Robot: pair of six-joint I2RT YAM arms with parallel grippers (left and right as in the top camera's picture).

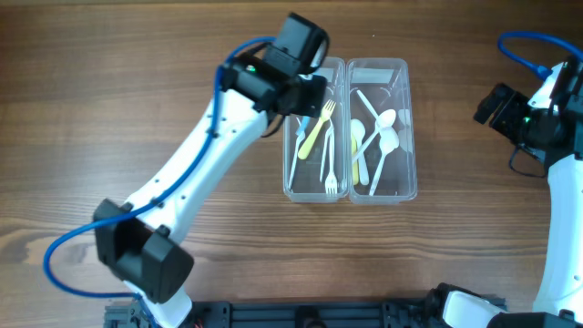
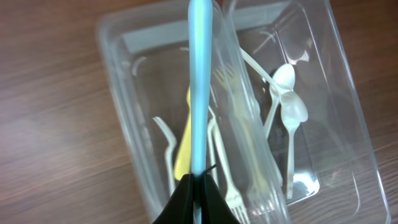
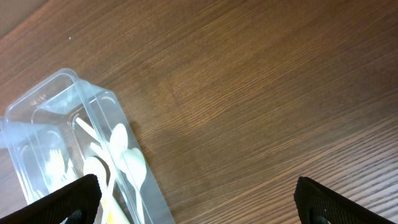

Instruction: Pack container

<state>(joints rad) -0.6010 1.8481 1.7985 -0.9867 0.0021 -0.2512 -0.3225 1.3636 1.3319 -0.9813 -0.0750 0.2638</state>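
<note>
Over the fork bin [image 1: 314,197], the left gripper [image 2: 199,180] clamps a pale blue utensil [image 2: 200,74] close to the neighbouring spoon bin [image 2: 351,124], so a skewed release could drop it in there.

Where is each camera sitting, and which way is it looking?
Overhead: above the table, looking straight down; left arm and right arm show.
Left wrist: on the left arm, looking along the left gripper and its blue utensil into the fork tub.
Right wrist: on the right arm, tilted down at the table; right gripper fingers in bottom corners.
Shared: all three show the spoon tub.
</note>
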